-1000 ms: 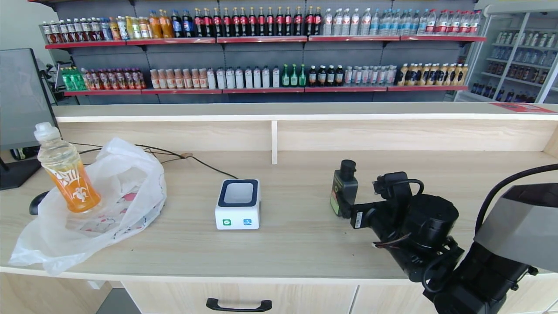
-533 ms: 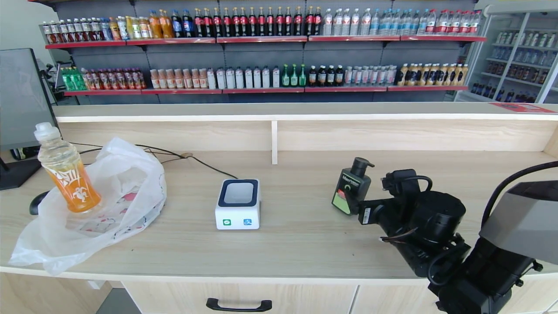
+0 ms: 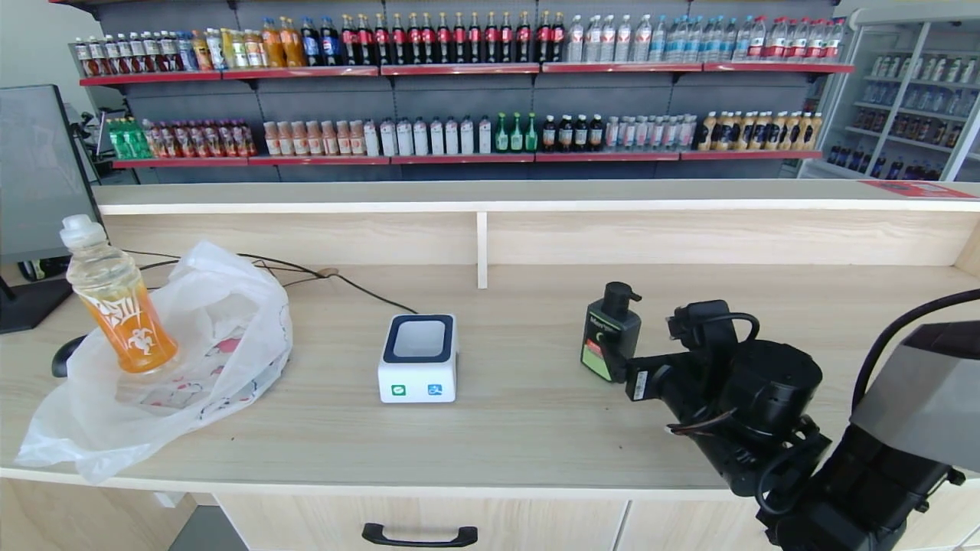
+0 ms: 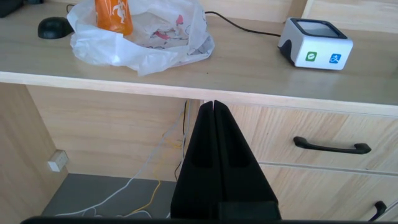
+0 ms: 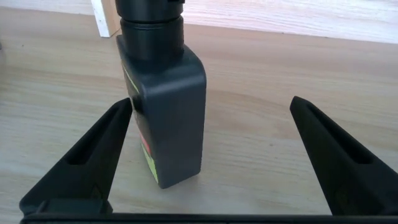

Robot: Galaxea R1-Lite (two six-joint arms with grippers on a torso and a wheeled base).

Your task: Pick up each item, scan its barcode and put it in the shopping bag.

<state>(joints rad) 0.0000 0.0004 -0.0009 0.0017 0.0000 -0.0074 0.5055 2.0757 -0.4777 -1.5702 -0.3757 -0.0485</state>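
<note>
A black pump bottle (image 3: 610, 330) with a green and red label stands upright on the wooden counter (image 3: 536, 413), right of centre. My right gripper (image 3: 622, 369) is open around the bottle (image 5: 166, 106), its fingers (image 5: 84, 162) apart on either side and the bottle nearer one of them. A white barcode scanner (image 3: 419, 357) sits mid-counter. At the left lies the white shopping bag (image 3: 207, 344) with an orange drink bottle (image 3: 116, 298) standing in it. My left gripper (image 4: 214, 106) is shut and empty, hanging below the counter's front edge.
A black mouse (image 3: 65, 356) and a monitor (image 3: 34, 176) stand at the far left, with cables behind the bag. A raised ledge with a white divider (image 3: 481, 249) backs the counter. Drawers with black handles (image 3: 419, 534) are below. Open counter lies between scanner and bottle.
The black bottle turned and tilted half a second ago; it now stands upright on the counter. The right arm shifted slightly right.
</note>
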